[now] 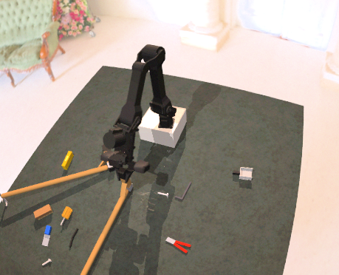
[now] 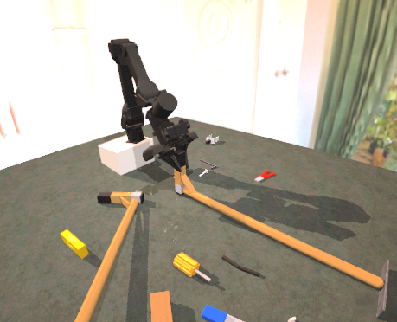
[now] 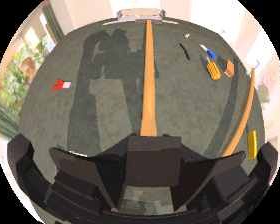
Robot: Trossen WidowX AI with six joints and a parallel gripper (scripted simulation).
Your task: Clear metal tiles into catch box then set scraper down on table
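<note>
My gripper [image 1: 124, 178] [image 2: 180, 167] [image 3: 152, 162] is shut on the dark grip of the long scraper [image 1: 104, 231] [image 2: 286, 238] [image 3: 149, 75]. Its orange handle runs away from the arm, to the lower right in the exterior view. Its grey blade [image 2: 384, 287] shows near the right edge there and is outside the top view. At the top of the wrist view a pale box-like shape [image 3: 141, 12] stands beyond the handle's far end, with a thin pale surface near the blade. I cannot make out single tiles; the top view does not show the plate.
A second long-handled tool [image 1: 52, 181] [image 2: 109, 255] lies to the left. A yellow block [image 1: 67, 160] [image 2: 74, 244], brown block [image 1: 43, 211], yellow screwdriver [image 1: 66, 213] and blue-handled tool [image 1: 46, 234] lie near it. Red pliers [image 1: 182, 245], a hex key [image 1: 185, 191] and a small white tray [image 1: 246, 173] lie right.
</note>
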